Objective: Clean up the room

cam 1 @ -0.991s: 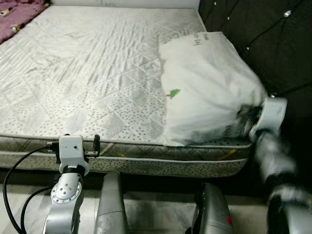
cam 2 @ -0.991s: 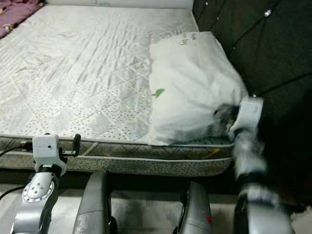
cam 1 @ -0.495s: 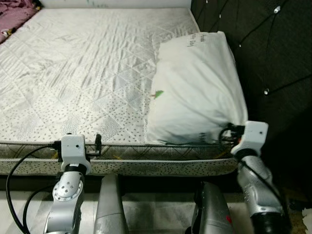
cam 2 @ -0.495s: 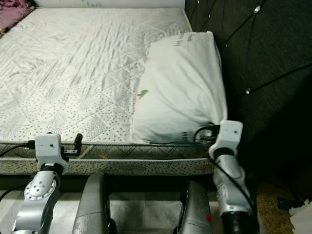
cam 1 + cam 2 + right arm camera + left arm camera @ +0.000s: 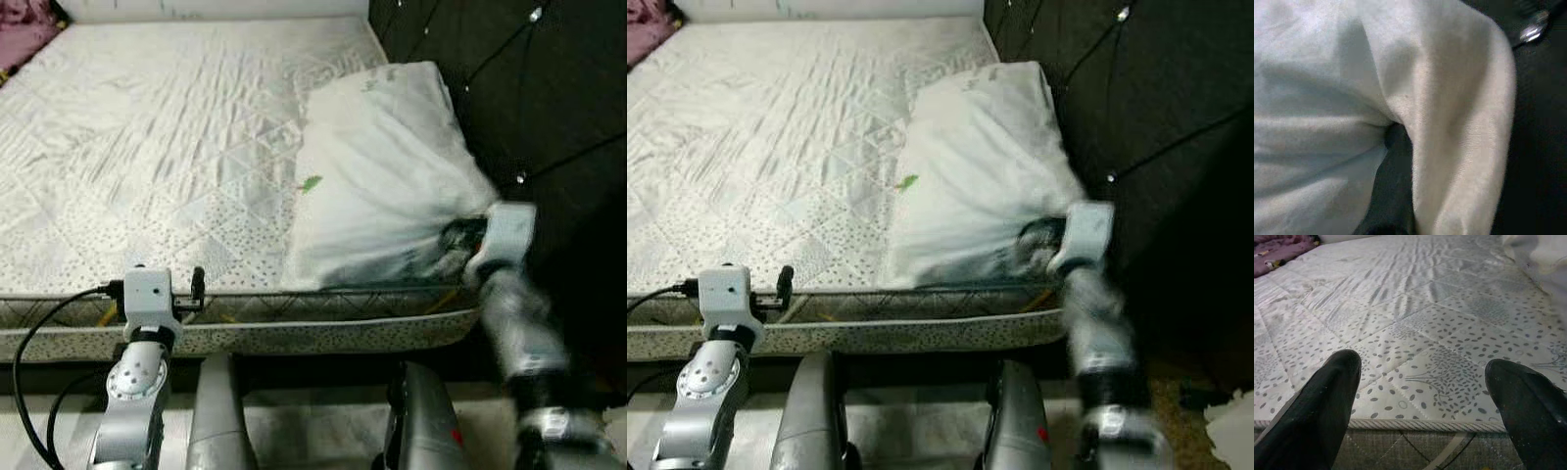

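Right gripper pinching the pillow's near corner at the bed's head end.

The white pillow [image 5: 377,171] lies at the right of the head view on the bare mattress [image 5: 157,147], against the dark tufted headboard [image 5: 549,88], its long axis running from the near mattress edge toward the top of the frame. The right gripper [image 5: 453,247] is at its near right corner; the wrist view shows fabric bunched around a black finger [image 5: 1393,196], so the jaws appear pinched on the cloth. The left gripper [image 5: 1422,404] hovers at the mattress edge, lower left, fingers spread and empty, well apart from the pillow. The right arm is plainly the nearer.
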Robot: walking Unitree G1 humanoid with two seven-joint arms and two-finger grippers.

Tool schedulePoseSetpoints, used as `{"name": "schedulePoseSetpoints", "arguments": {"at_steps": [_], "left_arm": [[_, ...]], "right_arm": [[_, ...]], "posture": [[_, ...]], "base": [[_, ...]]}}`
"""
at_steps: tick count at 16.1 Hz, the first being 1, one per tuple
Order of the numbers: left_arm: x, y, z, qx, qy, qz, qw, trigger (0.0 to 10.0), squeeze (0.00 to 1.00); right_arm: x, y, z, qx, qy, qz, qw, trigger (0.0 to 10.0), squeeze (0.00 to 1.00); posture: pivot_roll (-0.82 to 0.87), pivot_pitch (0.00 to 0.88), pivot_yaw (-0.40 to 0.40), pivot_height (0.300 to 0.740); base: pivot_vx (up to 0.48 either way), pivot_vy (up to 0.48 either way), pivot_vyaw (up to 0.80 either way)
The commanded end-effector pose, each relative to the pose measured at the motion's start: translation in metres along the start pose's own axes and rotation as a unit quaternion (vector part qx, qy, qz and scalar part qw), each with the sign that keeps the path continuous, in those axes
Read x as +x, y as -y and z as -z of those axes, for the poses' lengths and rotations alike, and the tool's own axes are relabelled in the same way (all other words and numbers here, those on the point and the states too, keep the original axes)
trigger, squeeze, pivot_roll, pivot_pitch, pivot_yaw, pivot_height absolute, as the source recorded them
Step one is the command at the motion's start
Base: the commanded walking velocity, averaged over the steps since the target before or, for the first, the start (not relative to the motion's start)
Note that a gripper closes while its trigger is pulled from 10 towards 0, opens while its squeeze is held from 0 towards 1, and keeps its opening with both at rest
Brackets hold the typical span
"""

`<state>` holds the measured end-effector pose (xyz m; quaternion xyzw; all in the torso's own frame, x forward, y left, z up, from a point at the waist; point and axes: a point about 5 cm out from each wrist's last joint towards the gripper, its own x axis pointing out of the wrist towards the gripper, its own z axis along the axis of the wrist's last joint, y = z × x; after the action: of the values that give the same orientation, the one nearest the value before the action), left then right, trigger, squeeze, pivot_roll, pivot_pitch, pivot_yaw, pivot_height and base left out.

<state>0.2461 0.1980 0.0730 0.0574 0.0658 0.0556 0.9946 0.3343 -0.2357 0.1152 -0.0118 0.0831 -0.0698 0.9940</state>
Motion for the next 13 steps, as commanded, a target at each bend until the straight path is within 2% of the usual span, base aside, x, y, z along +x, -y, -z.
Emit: {"name": "schedulePoseSetpoints", "arguments": {"at_steps": [1,3,5,8,10,13], "left_arm": [[0.002,-0.002,0.0,0.002,-0.002,-0.002,1.0,10.0,0.0],[0.004,-0.002,0.0,0.001,0.001,-0.007,1.0,10.0,0.0],[0.008,-0.002,-0.003,0.009,0.009,-0.007,1.0,10.0,0.0],[0.016,-0.003,-0.005,0.007,0.013,-0.012,1.0,10.0,0.0],[0.025,-0.003,-0.014,-0.004,0.029,-0.023,0.999,10.0,0.0],[0.025,-0.003,-0.014,-0.004,0.029,-0.023,0.999,10.0,0.0]], "right_arm": [[0.009,0.015,-0.016,0.026,0.004,0.024,0.999,0.0,0.0],[0.02,0.026,-0.028,0.067,-0.011,0.036,0.997,0.0,0.0],[0.029,0.033,-0.043,0.082,-0.001,0.048,0.995,0.0,0.0],[0.036,0.034,-0.056,0.085,0.015,0.049,0.995,0.0,0.0],[0.04,0.041,-0.068,0.085,0.033,0.057,0.994,0.0,0.0],[0.04,0.041,-0.068,0.085,0.033,0.057,0.994,0.0,0.0]], "posture": [[0.07,0.0,0.025,0.518],[0.08,0.0,0.016,0.518],[0.09,0.0,0.015,0.518],[0.09,0.0,0.022,0.518],[0.09,0.0,0.017,0.518],[0.09,0.0,0.017,0.518]], "base": [[0.0,0.0,0.0],[0.0,0.0,0.0],[0.0,0.0,0.0],[0.0,0.0,0.0],[0.0,0.0,0.0],[0.0,0.0,0.0]]}}
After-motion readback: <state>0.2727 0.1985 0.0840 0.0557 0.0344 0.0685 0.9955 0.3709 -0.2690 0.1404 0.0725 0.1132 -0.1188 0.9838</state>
